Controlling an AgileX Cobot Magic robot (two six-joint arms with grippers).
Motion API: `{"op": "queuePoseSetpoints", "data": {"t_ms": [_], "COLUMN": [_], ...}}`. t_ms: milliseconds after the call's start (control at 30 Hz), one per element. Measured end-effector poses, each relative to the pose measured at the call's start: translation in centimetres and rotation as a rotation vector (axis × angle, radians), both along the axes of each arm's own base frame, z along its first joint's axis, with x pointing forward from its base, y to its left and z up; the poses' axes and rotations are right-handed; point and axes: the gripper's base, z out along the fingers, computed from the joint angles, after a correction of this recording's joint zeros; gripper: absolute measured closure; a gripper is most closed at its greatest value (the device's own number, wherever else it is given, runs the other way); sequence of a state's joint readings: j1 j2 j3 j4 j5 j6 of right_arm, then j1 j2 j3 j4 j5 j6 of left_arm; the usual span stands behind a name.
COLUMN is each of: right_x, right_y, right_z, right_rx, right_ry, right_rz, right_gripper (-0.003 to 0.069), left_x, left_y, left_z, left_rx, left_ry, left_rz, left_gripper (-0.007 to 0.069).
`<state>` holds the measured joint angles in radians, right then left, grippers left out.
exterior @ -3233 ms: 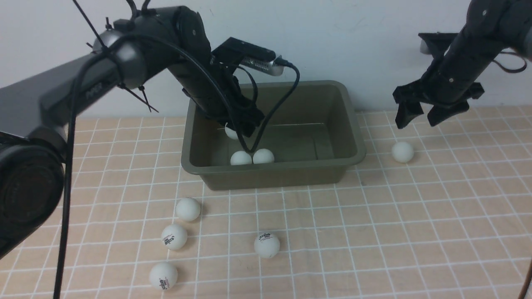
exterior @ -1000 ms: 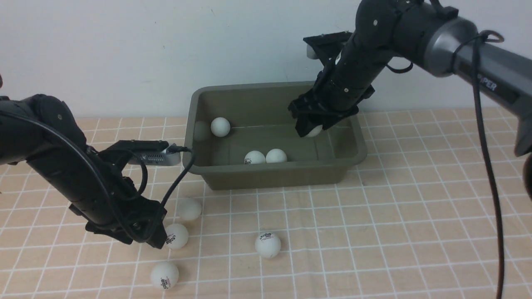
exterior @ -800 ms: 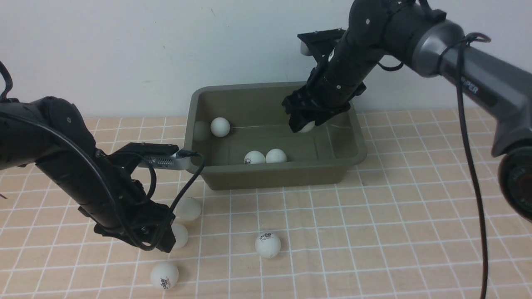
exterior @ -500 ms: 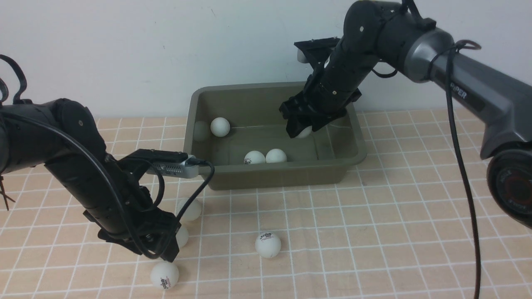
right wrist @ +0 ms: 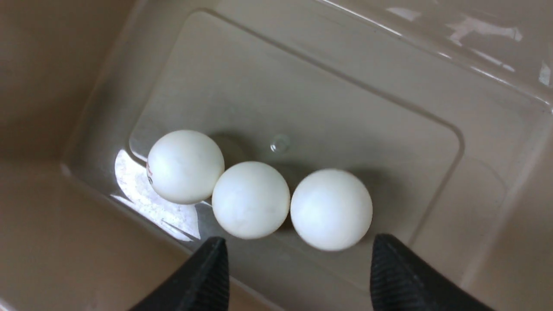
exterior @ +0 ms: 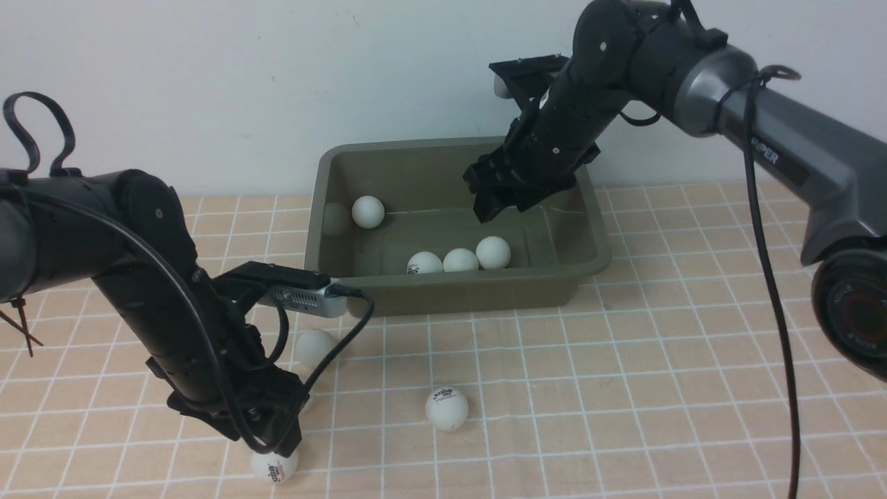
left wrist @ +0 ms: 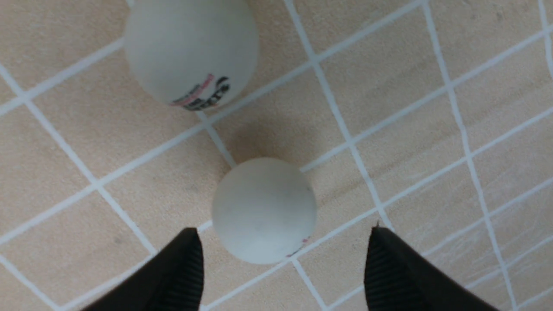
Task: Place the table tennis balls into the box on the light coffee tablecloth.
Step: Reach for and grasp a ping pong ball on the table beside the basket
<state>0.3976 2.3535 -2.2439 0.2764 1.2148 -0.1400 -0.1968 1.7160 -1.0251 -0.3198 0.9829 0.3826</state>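
I have the olive-green box (exterior: 454, 299) sitting on the light coffee tablecloth (exterior: 658, 388), toward the back wall. Four of the table tennis balls are inside it. A lone ball (exterior: 367, 211) rests at the far left of the box floor. A row of three (exterior: 461, 260) lies along the near wall, side by side and touching or nearly so. My right wrist view shows that row (right wrist: 250, 199) on the glossy floor, with one end ball close to a corner.

My right end effector (exterior: 502, 204) hangs over the right half of the box, above the rim. Its jaws are spread wide and it holds nothing; the row lies below it, clear of the fingertips (right wrist: 214, 259).

My left end effector (exterior: 260, 433) is low over the cloth, in front of the box and to its left. Its jaws are also wide apart. A plain ball (left wrist: 263, 210) sits on the cloth just ahead of the gap between the tips, and I see neither tip touching it. A logo ball (left wrist: 191, 52) lies near it but apart.

Out on the cloth I also count a ball beside the cable (exterior: 315, 346), a ball under the tips (exterior: 275, 466) and a middle ball (exterior: 446, 408) in front of the box.
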Motion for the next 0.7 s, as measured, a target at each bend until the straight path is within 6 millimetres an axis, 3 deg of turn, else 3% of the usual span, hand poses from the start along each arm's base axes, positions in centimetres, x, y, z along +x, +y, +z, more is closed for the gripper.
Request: {"op": "queuePoseSetpoints", "data": {"t_ms": [400, 700], "right_x": [-0.4, -1.5], "right_y": [-0.1, -0.5], "right_z": [0.7, 5.1], "right_rx": [-0.003, 0.030], "right_ry": [0.013, -0.067], "right_rz": [0.011, 0.014], "right_gripper": [0.0253, 0.0253], "left_x": [-0.1, 0.1], "left_y": [-0.4, -0.4], "left_z": [-0.1, -0.1], "left_rx": [0.034, 0.034], "left_ry": [-0.007, -0.025], "left_rz": [0.003, 0.006], "left_gripper": [0.0211, 0.0211]}}
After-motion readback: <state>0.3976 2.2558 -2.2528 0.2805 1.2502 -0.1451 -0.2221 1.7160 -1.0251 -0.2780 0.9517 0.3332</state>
